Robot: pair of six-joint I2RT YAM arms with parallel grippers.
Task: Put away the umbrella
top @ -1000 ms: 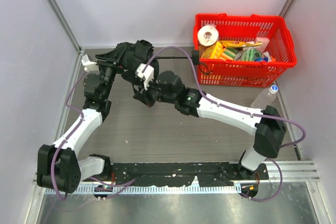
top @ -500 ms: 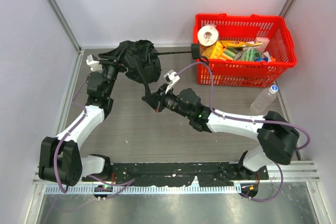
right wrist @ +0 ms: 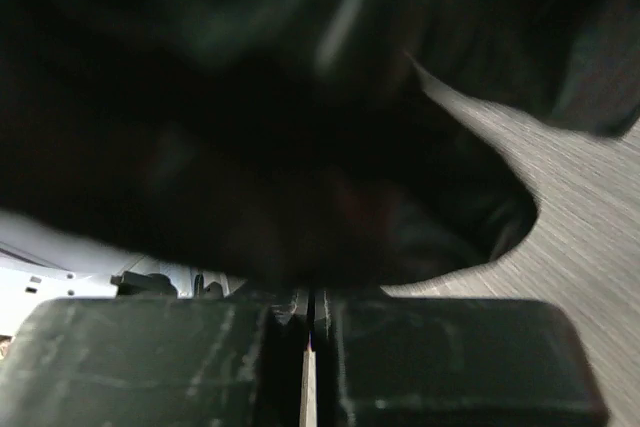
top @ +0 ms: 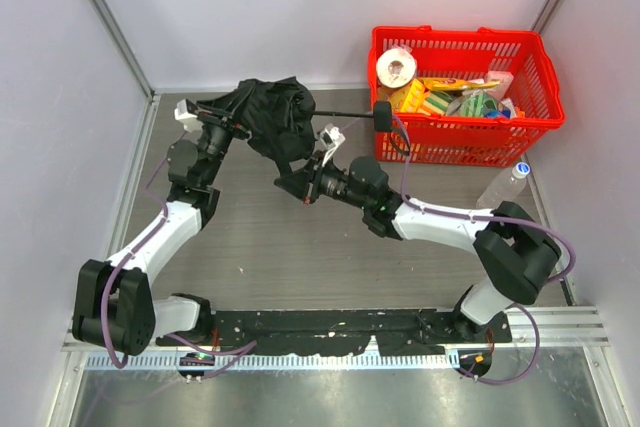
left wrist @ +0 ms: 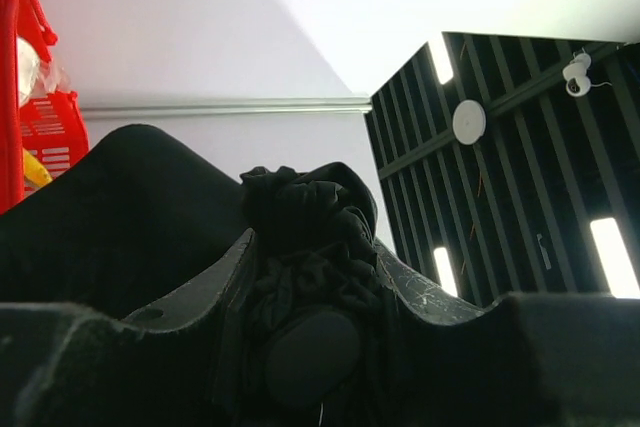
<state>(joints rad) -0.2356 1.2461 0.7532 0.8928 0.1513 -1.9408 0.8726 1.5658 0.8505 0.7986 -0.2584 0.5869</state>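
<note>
Holding the umbrella (top: 275,115) by its crumpled black cloth is the left hand (top: 228,122), right hand (top: 292,183) closed tight

In the far right corner of the surface (top: 280,247), a basket (top: 455,33). Just before it, by the right edge, a bottle (top: 503,188). Near the far edge, left of middle, an umbrella (top: 275,119), handle (top: 382,113) just beside the basket's near left corner. At its left end, the left pincer (top: 215,117); just before it, the right pincer (top: 290,182).
</note>
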